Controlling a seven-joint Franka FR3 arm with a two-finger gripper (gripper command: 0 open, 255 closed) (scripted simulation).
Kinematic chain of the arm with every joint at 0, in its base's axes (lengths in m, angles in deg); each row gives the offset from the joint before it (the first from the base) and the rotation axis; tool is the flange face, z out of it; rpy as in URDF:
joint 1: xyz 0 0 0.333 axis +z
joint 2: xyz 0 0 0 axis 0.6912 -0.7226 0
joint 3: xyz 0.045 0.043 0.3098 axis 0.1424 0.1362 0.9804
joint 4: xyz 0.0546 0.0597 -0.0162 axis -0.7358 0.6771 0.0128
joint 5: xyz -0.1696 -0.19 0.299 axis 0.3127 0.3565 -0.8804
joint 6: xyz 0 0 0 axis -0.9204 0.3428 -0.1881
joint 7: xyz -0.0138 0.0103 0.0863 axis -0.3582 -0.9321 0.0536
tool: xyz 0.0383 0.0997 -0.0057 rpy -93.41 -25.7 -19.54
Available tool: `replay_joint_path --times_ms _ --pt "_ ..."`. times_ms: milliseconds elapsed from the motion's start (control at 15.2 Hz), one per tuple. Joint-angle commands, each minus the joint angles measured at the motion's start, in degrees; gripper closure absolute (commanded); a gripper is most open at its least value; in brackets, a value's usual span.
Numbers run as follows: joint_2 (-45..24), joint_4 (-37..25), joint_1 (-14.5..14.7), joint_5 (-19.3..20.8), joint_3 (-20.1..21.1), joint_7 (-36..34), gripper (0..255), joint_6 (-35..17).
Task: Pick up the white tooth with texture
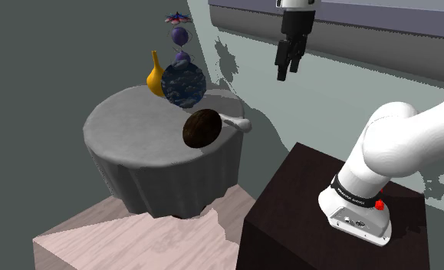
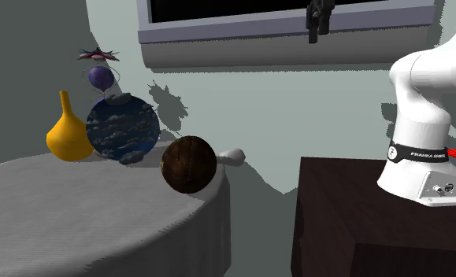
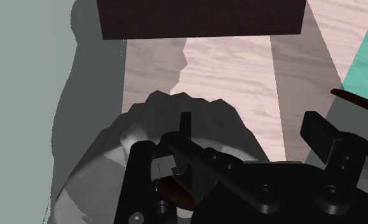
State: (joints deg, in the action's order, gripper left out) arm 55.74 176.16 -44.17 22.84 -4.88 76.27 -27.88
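1. We see the gripper (image 1: 287, 73) hanging high in front of the wall, its two black fingers (image 3: 185, 124) set apart and holding nothing.
2. The white tooth (image 1: 238, 123) lies on its side at the edge of the round table (image 1: 128, 123), well below the gripper and clear of it.
3. A brown ball (image 1: 202, 128) sits just beside the tooth and hides part of it.
4. A blue patterned ball (image 1: 183, 84) and a yellow vase (image 1: 156, 79) stand farther across the table from the gripper.
5. Beneath the spread fingers we see the table's grey cloth (image 3: 150, 111) and a wooden floor (image 3: 233, 70).
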Motion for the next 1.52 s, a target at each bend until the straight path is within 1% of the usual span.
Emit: replay_joint_path --times_ms 0,396,792,1122,1452 --pt "0.0 0.0 0.0 0.0 0.0 0.0 0 0.0" --pt "-8.7 2.1 -1.0 1.3 -3.7 4.2 0 -10.8" --pt "-19.7 1.2 -1.5 1.2 -7.2 8.7 0 -20.9" --pt "-30.2 -1.8 -1.6 -0.4 -9.9 12.9 0 -28.1" --pt "-41.3 -6.8 -1.9 -3.7 -11.9 17.7 0 -33.7"
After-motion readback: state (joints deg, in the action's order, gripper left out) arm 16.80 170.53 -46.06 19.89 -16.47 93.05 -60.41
